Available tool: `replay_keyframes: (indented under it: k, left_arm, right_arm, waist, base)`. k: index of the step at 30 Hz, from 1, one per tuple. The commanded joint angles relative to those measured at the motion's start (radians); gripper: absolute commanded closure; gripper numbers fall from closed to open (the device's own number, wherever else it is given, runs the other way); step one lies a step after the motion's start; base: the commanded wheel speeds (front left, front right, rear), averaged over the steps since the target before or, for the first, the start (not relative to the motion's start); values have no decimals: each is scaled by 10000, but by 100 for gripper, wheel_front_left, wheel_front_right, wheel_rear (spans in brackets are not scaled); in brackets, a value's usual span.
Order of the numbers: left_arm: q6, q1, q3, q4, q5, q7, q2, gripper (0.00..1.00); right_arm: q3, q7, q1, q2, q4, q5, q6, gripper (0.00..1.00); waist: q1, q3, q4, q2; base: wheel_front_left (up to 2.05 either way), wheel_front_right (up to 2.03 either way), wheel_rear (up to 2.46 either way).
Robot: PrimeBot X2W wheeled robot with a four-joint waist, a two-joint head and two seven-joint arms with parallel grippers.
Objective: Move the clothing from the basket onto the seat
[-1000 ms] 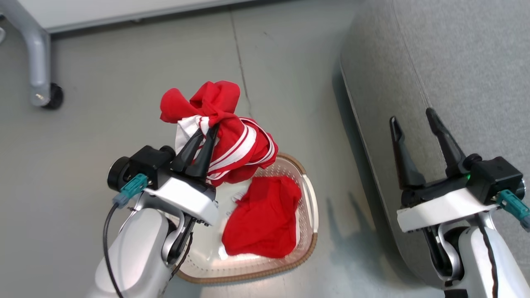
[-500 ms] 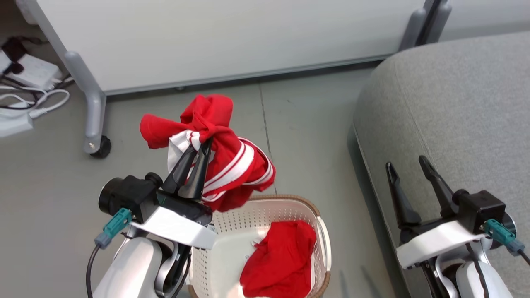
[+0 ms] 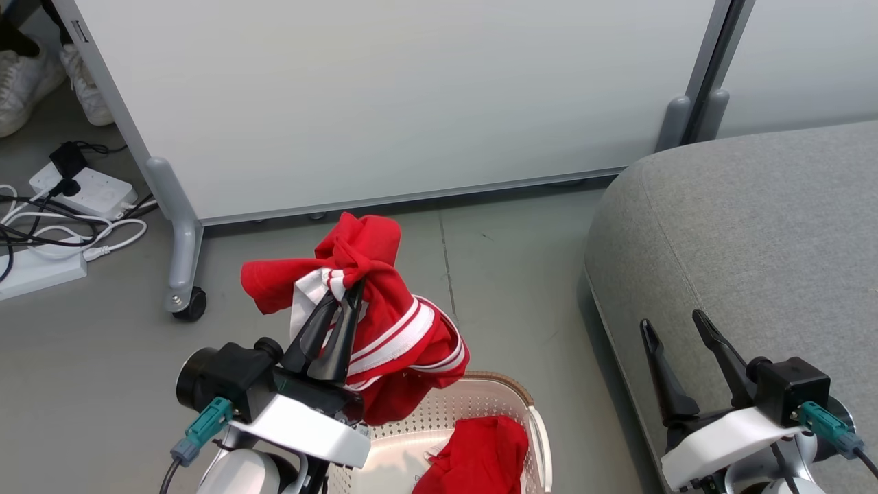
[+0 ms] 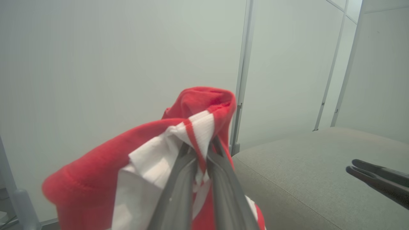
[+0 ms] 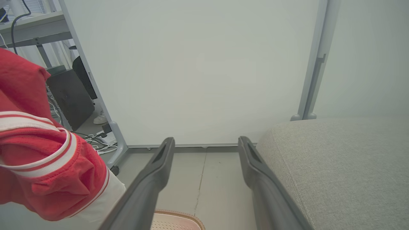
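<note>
Left hand (image 3: 347,293) pinches a red garment (image 3: 384,322) above the basket (image 3: 439,415); right hand (image 3: 671,319), lower right, spread by the seat (image 3: 754,226).

1 garment (image 3: 480,456) in basket (image 3: 509,381), seat (image 3: 754,226) to right

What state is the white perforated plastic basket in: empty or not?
Not empty: a crumpled red fabric garment lies inside the white perforated plastic basket.

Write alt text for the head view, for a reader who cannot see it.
The left gripper is shut on a red garment with white stripes, held above the basket, where a second red garment lies. The right gripper is open and empty near the grey seat; a white partition stands behind.
</note>
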Motion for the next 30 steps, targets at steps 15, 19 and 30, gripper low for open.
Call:
replay_keyframes:
  k: [15, 19, 30]
  left_arm:
    - [181, 259, -119, -405, -115, 228, 165, 100]
    - [154, 201, -166, -327, -174, 240, 157, 100]
    - [90, -1, -352, -309, -138, 272, 193, 100]
  right_arm:
    - [-90, 101, 245, -62, -194, 149, 19, 0]
    - [63, 35, 175, -59, -273, 259, 19, 0]
    - [2798, 34, -1081, -58, -527, 1494, 19, 0]
  waist:
    - [0, -99, -35, 0]
    - [0, -99, -11, 0]
    - [0, -58, 31, 0]
  base:
    - [0, 0, 0]
    - [0, 0, 0]
    - [0, 0, 0]
